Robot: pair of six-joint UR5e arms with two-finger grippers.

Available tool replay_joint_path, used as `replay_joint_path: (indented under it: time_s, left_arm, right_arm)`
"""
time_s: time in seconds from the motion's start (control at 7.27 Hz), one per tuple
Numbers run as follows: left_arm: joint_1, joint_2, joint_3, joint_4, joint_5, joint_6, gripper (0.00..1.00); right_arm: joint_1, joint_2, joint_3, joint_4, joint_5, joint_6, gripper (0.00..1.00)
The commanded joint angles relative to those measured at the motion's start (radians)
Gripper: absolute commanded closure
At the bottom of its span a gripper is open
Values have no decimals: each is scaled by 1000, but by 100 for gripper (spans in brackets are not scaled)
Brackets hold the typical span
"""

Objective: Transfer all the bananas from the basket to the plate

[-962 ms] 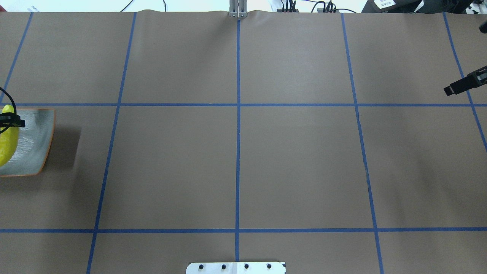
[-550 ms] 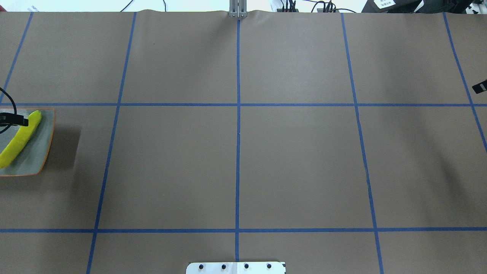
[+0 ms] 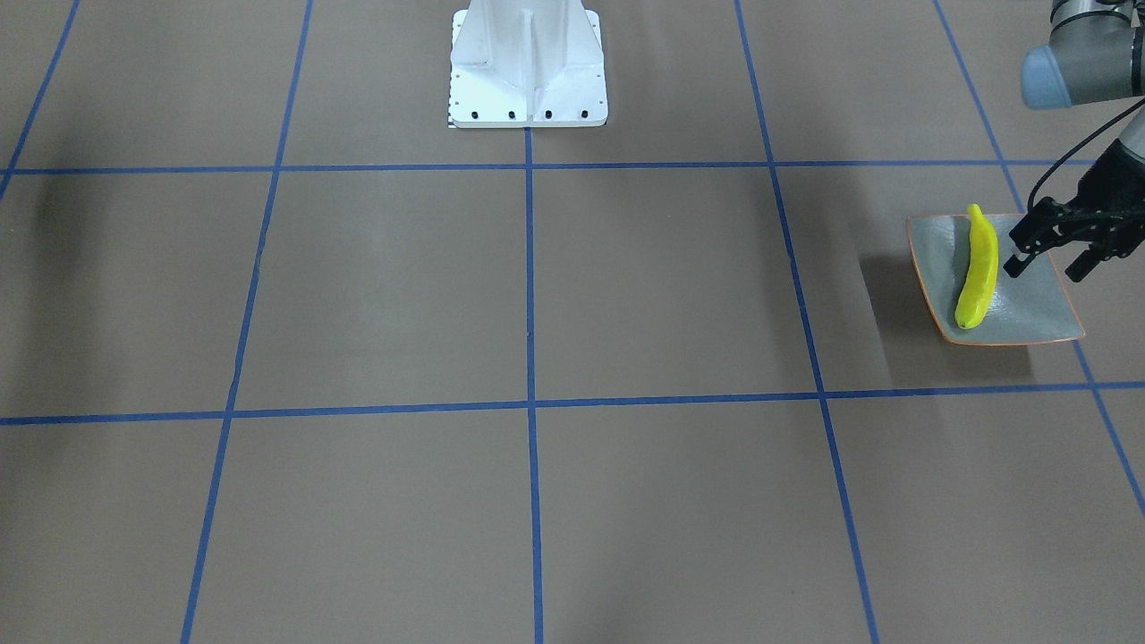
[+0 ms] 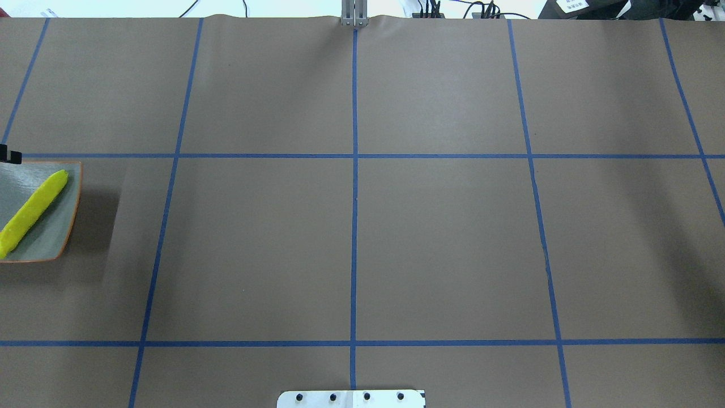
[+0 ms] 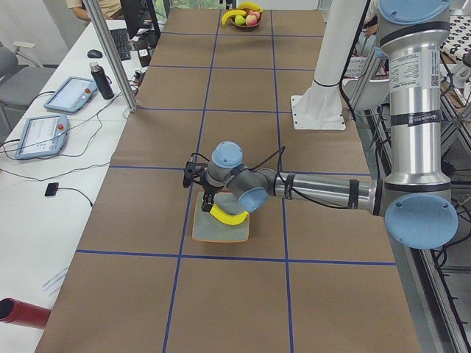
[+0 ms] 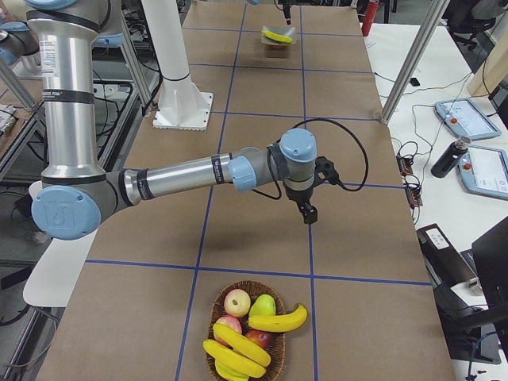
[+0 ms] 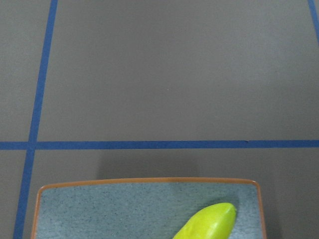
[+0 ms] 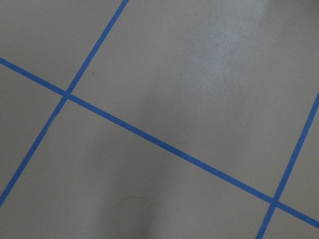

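One yellow-green banana (image 3: 977, 268) lies diagonally on the square grey-green plate (image 3: 1029, 313), also seen as banana (image 4: 31, 211) on plate (image 4: 54, 238) at the table's left edge. My left gripper (image 3: 1048, 261) hovers just beside and above it, open and empty. The left wrist view shows the plate (image 7: 124, 209) and the banana's tip (image 7: 212, 224). The wicker basket (image 6: 218, 313) near the right end holds more bananas (image 6: 278, 320) among other fruit. My right gripper (image 6: 308, 213) hangs over bare table short of the basket; it is open.
Apples and a green fruit (image 6: 263, 305) share the basket. The white post stands at the table's long edge. Blue tape lines grid the brown table. Operator tablets (image 6: 468, 119) and cables lie on the side bench.
My left gripper let go of the banana, which now rests flat on the plate, and drew back off it. The right gripper slid out of the overhead view to the right.
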Motion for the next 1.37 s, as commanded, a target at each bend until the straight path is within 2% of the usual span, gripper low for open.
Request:
replay_joint_path:
  time_s: [0.0,0.27,0.41,0.55,0.69,1.1,1.24]
  left_arm:
    - [-14,5,-16,-2,-16,-2,0]
    - [-14,9,-18,-7,-12,-2,0]
    - [-14,9,-21,-10,-12,-2,0]
    - [-14,9,-21,-10,-12,-2,0]
    - [-14,9,-21,-10,-6,-1,0]
    - [-9,8,-21,-10,15,-1,0]
    - [-9,8,-21,-10,17,1,0]
  right_arm:
    - [62,1,-157,3,2,-178,0]
    - [83,26,-312,111,3,-243,0]
    - [83,91,-475,197,2,-281,0]
    - [83,139,-586,252,-6,-295,0]
    - [83,133,-598,256,-20,-295,0]
    - [83,112,-609,259,-170,-298,0]
    - [82,113,-636,262,-188,-298,0]
